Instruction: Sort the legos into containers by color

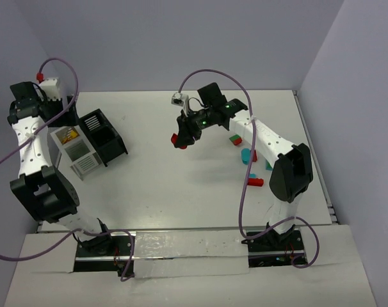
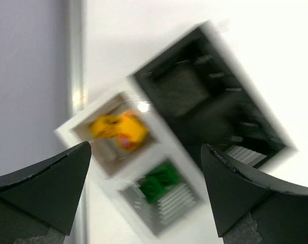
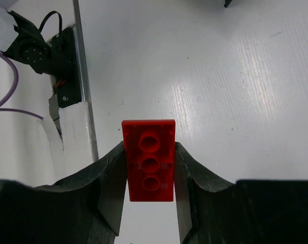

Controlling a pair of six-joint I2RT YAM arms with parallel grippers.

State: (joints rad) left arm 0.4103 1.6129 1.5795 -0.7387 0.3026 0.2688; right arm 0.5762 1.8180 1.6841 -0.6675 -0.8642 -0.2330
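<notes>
My right gripper [image 1: 181, 138] is shut on a red brick [image 1: 175, 139] and holds it above the middle of the table; in the right wrist view the brick [image 3: 149, 160] is clamped flat between the two fingers, underside toward the camera. The containers [image 1: 95, 144] stand at the left: a black bin [image 2: 205, 101], a white bin with yellow and orange bricks [image 2: 118, 131], and a grey slatted bin with green bricks [image 2: 159, 184]. My left gripper [image 2: 146, 195] is open and empty, hovering above the containers; that view is blurred.
Loose legos lie at the right of the table: a green and red pair [image 1: 234, 139], a cyan one [image 1: 247, 155], a teal one [image 1: 269, 165] and a red one [image 1: 255, 182], close to the right arm. The walls stand behind the table.
</notes>
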